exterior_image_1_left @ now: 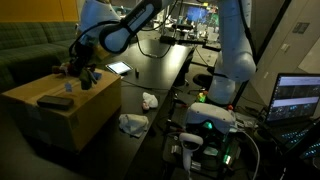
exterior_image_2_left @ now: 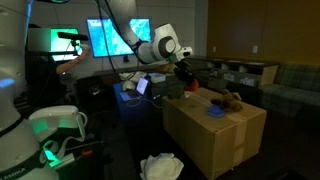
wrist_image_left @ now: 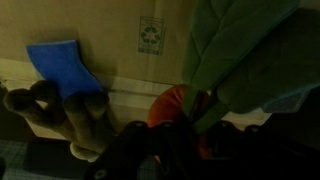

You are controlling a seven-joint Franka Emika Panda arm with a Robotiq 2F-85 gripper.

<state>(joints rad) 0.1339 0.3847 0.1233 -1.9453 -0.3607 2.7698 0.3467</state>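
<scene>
Plush toy [exterior_image_2_left: 229, 100], blue sponge [exterior_image_2_left: 215, 113] near hand [exterior_image_2_left: 190, 81]

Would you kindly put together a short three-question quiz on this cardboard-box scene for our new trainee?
1. True or false: the blue sponge lies on top of the cardboard box.
2. In the wrist view, what lies right beside the blue sponge? A) a brown plush toy B) a mug C) a banana
3. Fill in: in the wrist view, the small thing nearest the gripper is coloured ____.

Key: 1 true. 2 A. 3 orange: the orange thing is gripped between the fingers.
</scene>
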